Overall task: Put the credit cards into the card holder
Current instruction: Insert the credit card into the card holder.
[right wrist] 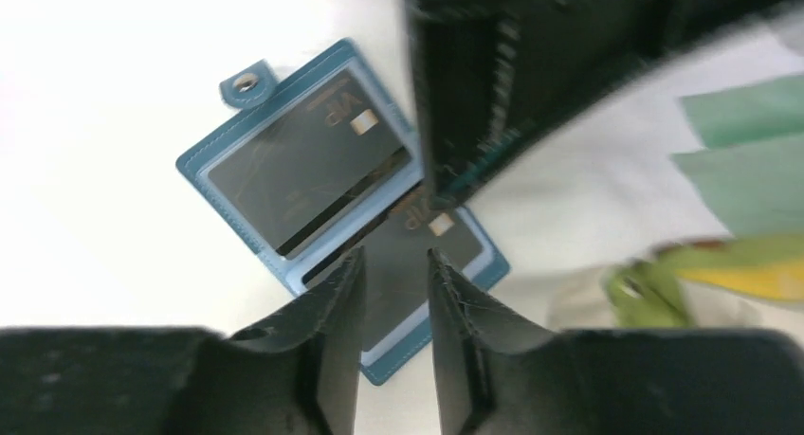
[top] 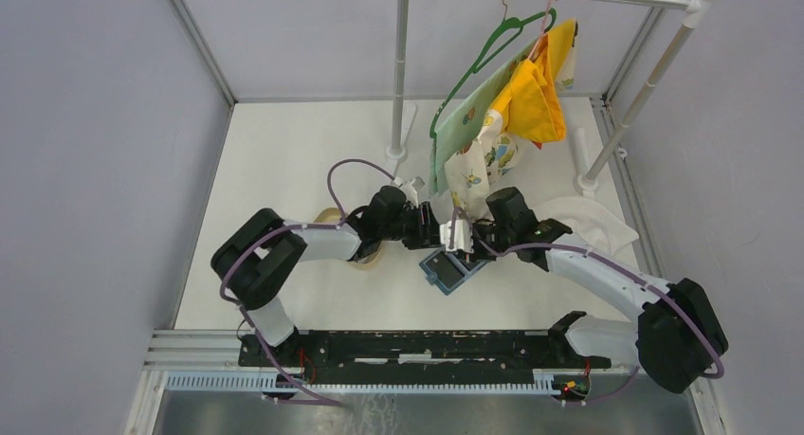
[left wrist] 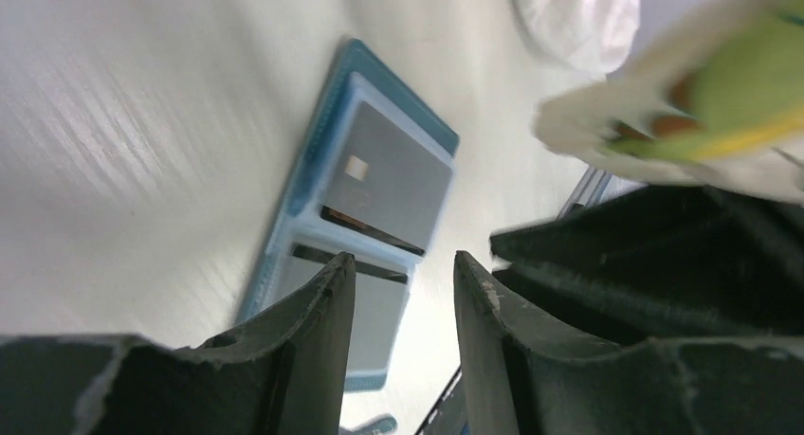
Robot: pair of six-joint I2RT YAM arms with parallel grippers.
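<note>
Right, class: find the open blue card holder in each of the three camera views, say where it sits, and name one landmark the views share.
Top external: card holder at centre, below the hanging coloured cloths.
Left wrist: holder left of centre, slanting from top middle to bottom left.
Right wrist: holder centre-left, open, snap tab at its top left.
Shared landmark: the cloths, right of the holder in both wrist views.
</note>
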